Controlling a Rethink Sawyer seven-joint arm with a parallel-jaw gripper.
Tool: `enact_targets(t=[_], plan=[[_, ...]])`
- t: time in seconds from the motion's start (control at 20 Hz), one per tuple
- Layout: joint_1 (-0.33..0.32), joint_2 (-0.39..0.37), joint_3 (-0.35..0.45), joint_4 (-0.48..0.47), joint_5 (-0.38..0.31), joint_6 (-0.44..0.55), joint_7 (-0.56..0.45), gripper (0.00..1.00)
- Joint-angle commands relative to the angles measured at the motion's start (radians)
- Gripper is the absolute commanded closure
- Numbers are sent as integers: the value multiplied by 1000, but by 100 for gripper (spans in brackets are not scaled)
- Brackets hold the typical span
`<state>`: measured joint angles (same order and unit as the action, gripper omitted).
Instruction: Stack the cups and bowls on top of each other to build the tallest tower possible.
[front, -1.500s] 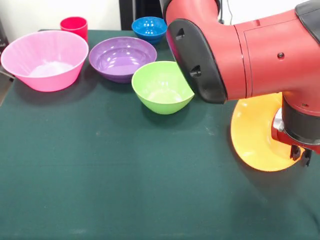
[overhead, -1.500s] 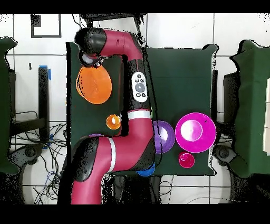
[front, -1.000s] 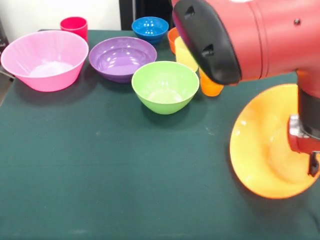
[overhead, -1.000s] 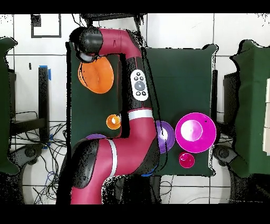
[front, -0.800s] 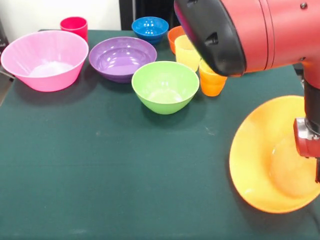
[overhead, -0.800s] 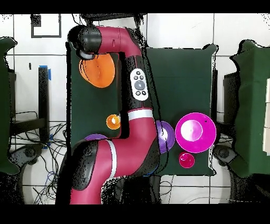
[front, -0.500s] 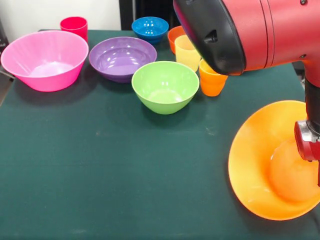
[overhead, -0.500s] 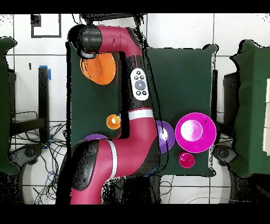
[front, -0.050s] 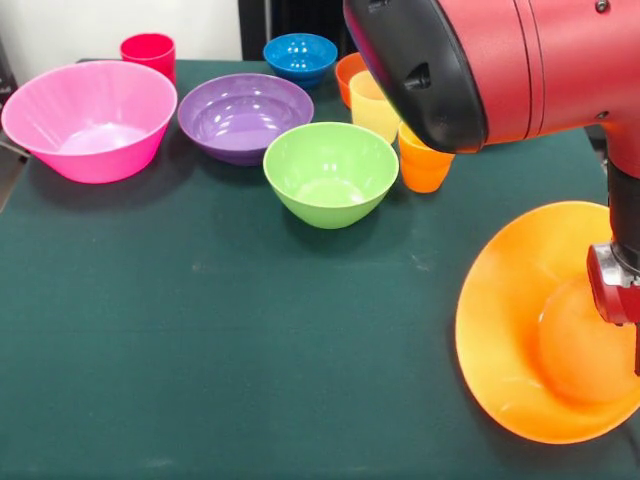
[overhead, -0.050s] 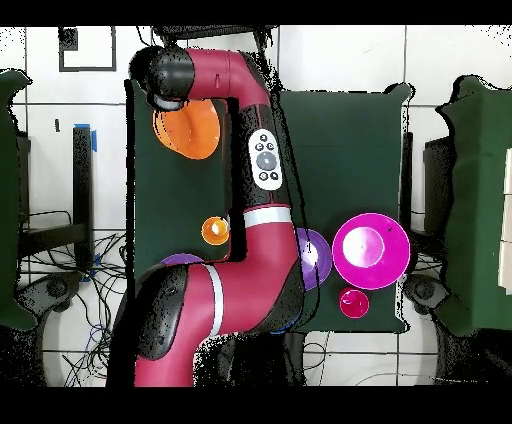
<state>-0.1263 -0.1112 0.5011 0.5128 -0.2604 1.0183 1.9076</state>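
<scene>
One big orange bowl (front, -0.050s: 515, 330), tilted, rim at gripper (front, -0.050s: 625, 300), off table (front, -0.050s: 200, 350)

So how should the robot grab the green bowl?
Probably by its rim. The green bowl stands upright and open, with smooth round sides that would likely slip, so coming straight down from above and pinching the thin edge, one finger inside and one outside, looks best. The side facing the bare table is freest; a purple bowl and cups crowd the others.
</scene>
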Motion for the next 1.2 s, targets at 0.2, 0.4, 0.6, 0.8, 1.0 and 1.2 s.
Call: enact_targets(t=[0.2, 0.4, 0.6, 0.8, 1.0, 1.2], plan=[[-17, 59, -9, 76, -64, 31, -220, 100], [5, -14, -85, 157, -19, 208, -8, 100], [-7, -66, -90, 272, 67, 285, 93, 100], [-43, -137, -60, 492, 256, 329, 266, 100], [-57, -214, -43, 672, 399, 285, 343, 100], [-106, -277, 30, 876, 538, 8, 339, 100]])
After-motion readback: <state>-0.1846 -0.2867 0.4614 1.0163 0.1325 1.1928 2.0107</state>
